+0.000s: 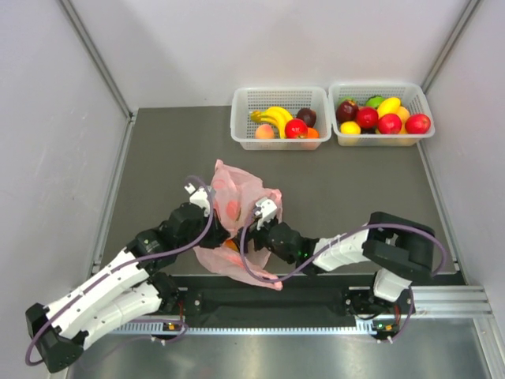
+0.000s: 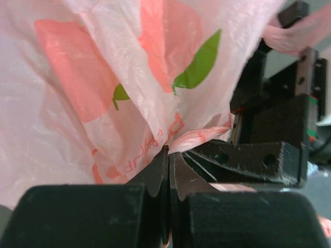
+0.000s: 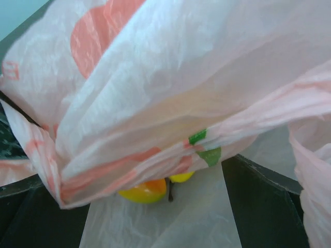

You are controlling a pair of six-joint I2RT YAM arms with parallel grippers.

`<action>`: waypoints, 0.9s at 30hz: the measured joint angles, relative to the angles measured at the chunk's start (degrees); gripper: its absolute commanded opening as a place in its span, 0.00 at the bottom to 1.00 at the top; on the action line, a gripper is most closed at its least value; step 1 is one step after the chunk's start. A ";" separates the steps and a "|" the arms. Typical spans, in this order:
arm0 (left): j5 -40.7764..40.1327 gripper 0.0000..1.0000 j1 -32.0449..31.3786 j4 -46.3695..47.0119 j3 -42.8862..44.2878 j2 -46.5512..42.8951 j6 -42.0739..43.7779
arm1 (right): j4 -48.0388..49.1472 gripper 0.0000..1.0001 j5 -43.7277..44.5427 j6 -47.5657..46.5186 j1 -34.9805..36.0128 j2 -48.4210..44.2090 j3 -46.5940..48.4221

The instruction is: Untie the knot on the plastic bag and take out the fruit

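Note:
The pink plastic bag point(image 1: 235, 207) lies crumpled between my two grippers near the table's front. My left gripper point(image 1: 203, 202) is shut on a fold of the bag point(image 2: 129, 77); in its wrist view the jaws point(image 2: 170, 153) meet with thin pink film pinched at their tips. My right gripper point(image 1: 265, 212) is open, its fingers point(image 3: 261, 204) wide apart and the bag point(image 3: 170, 77) draped over them. Under the bag's lifted edge, between those fingers, a yellow-orange fruit point(image 3: 147, 190) lies on the bag's lower film. I cannot make out the knot.
Two white baskets stand at the back: the left basket point(image 1: 241, 134) holds bananas and other fruit, the right basket point(image 1: 338, 136) holds red, yellow and green fruit. Grey walls close in both sides. A metal rail point(image 1: 442, 300) runs along the near edge.

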 measured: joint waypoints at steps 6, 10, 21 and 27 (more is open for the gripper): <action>-3.58 0.00 0.00 -0.17 -1.46 1.77 -3.54 | -1.60 1.00 4.96 -1.29 0.04 6.93 7.19; -4.39 0.00 0.04 0.39 -2.47 2.21 -3.96 | -3.26 1.00 8.52 -0.76 0.00 13.68 12.50; -2.32 0.00 0.22 2.86 -4.39 2.95 -5.05 | 0.81 0.65 9.49 3.76 -2.29 24.26 19.26; -0.85 0.00 0.20 4.04 -4.61 2.03 -5.46 | 7.54 0.21 7.06 4.72 -3.78 24.22 15.85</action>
